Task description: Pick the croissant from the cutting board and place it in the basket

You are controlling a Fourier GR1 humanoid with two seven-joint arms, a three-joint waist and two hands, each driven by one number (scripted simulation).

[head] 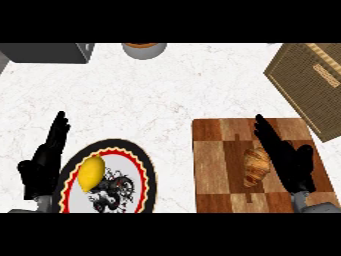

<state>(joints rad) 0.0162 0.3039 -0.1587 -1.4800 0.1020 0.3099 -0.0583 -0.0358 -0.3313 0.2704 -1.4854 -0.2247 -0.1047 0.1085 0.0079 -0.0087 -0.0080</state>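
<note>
The basket [317,87] sits at the counter's right edge, ready to be filled. The cutting board [258,165] carries the croissant [256,166] near its middle. The right hand [285,155], fingers straight, lies just beside it, holding nothing. The left hand [44,162] rests open by the plate [147,172] with a lemon [92,172].

wooden cutting board [217,165], woven basket [317,85], marbled counter [165,100]
</note>
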